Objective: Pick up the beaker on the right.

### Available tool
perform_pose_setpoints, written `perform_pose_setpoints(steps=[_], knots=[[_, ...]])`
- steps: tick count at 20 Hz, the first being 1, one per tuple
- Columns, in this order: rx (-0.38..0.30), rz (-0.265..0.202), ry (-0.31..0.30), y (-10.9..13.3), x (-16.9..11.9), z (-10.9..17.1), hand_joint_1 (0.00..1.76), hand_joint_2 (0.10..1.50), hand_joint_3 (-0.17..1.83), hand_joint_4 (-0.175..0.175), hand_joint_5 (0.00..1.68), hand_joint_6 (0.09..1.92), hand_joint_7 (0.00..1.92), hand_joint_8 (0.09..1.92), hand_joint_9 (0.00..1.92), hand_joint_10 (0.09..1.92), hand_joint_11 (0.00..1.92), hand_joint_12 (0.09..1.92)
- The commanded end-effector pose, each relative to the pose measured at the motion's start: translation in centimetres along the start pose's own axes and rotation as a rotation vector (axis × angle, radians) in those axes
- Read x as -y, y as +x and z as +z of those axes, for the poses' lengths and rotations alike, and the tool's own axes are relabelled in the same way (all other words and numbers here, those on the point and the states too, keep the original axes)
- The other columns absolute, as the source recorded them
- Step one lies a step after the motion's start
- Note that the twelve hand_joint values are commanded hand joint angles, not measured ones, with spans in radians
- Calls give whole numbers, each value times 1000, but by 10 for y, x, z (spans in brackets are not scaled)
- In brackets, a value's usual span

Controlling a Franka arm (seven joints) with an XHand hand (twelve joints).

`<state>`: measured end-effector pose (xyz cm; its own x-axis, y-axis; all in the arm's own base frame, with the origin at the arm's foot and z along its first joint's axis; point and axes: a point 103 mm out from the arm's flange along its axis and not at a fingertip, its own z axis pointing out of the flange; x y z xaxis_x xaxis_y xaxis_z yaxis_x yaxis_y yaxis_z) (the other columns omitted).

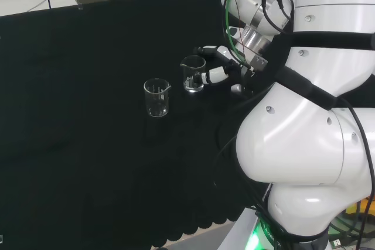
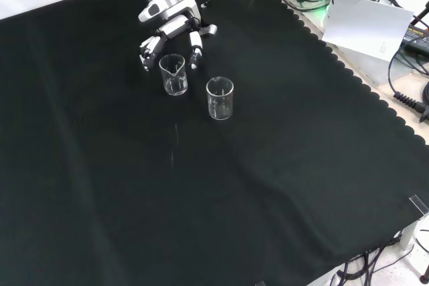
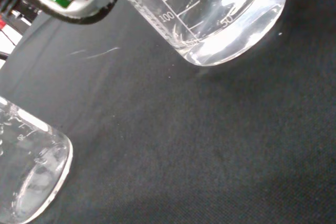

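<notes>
**Closing in on the right-hand beaker**

On the black cloth [image 1: 88, 144] two clear beakers stand upright, a little apart. In the head view my target beaker [image 1: 193, 73] is the one on the right, nearer my arm; in the front view it is the one higher up and to the left [image 2: 173, 74]. The other beaker [image 1: 157, 98] stands free, with bare cloth between the two.

My hand [image 1: 215, 75] is at the target. In the front view my fingers [image 2: 196, 48] are spread and only lightly bent, reaching down either side of the glass. Whether any of them touches the wall yet, I cannot tell. Nothing is pinched.

As I judge it, the step in hand is the closing. To do it well I should curl fingers and thumb together so the beaker is not nudged sideways toward its neighbour, take hold around the mid-wall below the spout, and keep it upright as I lift straight up.
</notes>
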<state>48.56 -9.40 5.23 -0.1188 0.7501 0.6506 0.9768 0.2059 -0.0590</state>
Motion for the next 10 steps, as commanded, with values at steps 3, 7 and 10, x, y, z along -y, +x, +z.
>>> perform_pose_setpoints(steps=[3, 7, 10], knots=[[-30, -27, -15, 2, -4, 5, 867, 519, 539, -31, 512, 87, 309, 660, 377, 613, 0, 1235], [-48, -44, -23, 2, -4, 9, 844, 514, 541, -32, 510, 87, 309, 661, 377, 610, 0, 1239], [-55, -56, -27, 4, -5, 11, 784, 504, 529, -32, 511, 87, 313, 664, 378, 608, 0, 1246]])
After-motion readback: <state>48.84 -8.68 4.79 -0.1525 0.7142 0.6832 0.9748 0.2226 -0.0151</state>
